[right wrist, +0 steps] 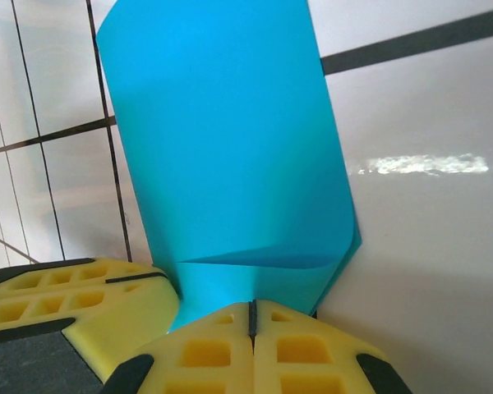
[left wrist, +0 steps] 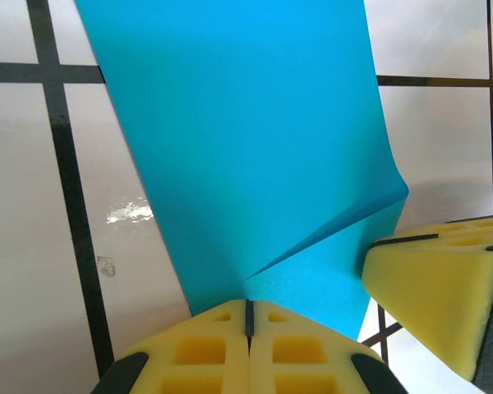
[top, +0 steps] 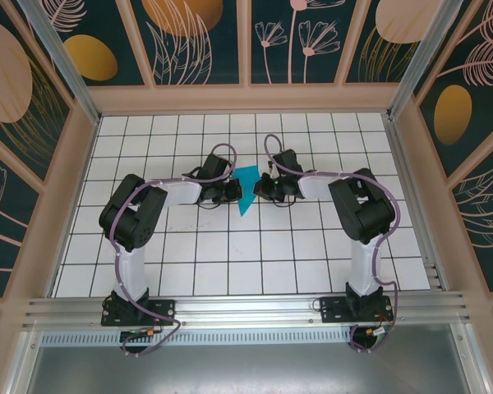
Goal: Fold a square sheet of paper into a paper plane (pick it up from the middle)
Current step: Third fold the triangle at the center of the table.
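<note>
The square sheet of paper point(top: 247, 182) is teal-blue and rests bent between my two grippers on the middle of the tiled floor, tapering to a point toward the near side. My left gripper point(top: 234, 193) comes at it from the left and is shut, with the paper point(left wrist: 246, 139) running into the seam between its yellow pads point(left wrist: 248, 305). Opposite it, my right gripper point(top: 260, 190) is shut too, and the sheet point(right wrist: 222, 139) curls up into its pads point(right wrist: 251, 305). A soft crease crosses the paper just ahead of each pair of tips. The two grippers nearly touch.
White floor tiles with black grid lines point(top: 230, 246) lie all around. Wooden-framed patterned walls point(top: 82, 148) close in the left, right and back. The arm bases sit on the metal rail point(top: 246, 308) at the near edge.
</note>
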